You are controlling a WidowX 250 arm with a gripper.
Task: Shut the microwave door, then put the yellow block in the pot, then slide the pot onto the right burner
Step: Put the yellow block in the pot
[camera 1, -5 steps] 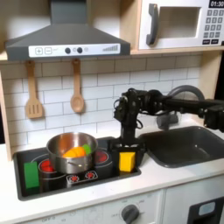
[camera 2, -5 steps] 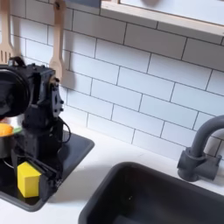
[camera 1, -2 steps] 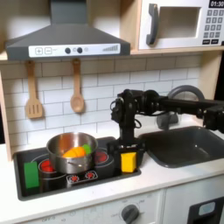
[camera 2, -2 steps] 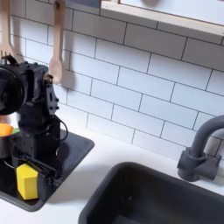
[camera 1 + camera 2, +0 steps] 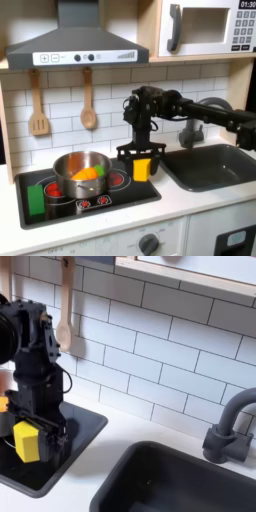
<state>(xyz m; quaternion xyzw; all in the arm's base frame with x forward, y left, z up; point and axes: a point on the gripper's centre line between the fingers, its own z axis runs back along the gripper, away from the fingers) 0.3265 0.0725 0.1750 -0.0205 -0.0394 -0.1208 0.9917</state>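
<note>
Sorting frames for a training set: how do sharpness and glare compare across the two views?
First exterior view: soft and low-detail, with glare on the pot rim and the microwave door window. Second exterior view: the tiles and faucet read crisper, but the close end effector holding the yellow block is slightly blurred.

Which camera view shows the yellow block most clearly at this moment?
The second exterior view: the yellow block is large there, held in the gripper above the stovetop. In the first exterior view the block is small, between the fingers.
</note>
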